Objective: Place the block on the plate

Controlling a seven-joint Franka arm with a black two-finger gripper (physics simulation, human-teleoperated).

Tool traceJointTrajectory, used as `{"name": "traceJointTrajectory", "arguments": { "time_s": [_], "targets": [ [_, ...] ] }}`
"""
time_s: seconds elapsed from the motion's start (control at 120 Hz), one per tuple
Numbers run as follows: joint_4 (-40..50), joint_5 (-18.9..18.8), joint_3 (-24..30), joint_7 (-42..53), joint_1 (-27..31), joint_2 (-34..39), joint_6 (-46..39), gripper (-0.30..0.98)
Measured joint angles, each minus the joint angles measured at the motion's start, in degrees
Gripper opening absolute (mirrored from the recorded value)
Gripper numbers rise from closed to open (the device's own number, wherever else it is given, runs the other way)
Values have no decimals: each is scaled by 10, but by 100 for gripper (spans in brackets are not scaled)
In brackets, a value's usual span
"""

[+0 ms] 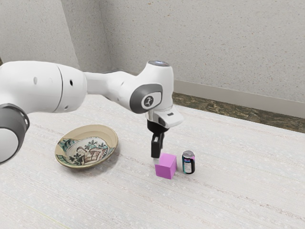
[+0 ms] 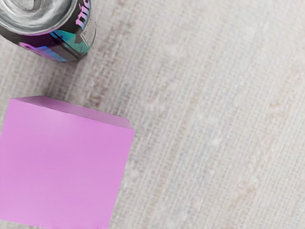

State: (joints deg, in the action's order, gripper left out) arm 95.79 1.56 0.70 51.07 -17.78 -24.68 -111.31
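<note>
Gripper (image 1: 157, 159), apart or together I cannot tell, has the block (image 1: 165, 168) just toward the can (image 1: 188, 163) from it.

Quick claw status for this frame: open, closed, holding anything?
Claw: down near the purple block; open, closed or holding can't be told.

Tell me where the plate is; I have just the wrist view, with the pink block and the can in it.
Observer: The plate lies off to the exterior view's left of the pink block.
Operator: Does the can stand between them?
Observer: No, the can stands on the block's other side, away from the plate.
Operator: And my gripper?
Observer: In the exterior view, the gripper is down by the block's edge on the plate side.
</note>
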Motion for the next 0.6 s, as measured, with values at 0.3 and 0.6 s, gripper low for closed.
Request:
{"name": "traceJointTrajectory", "arguments": {
  "time_s": [0.3, 0.6],
  "targets": [
    [42, 1, 0, 11, 8, 34, -50, 69],
    [-70, -2, -1, 13, 22, -55, -32, 69]
  ]
}}
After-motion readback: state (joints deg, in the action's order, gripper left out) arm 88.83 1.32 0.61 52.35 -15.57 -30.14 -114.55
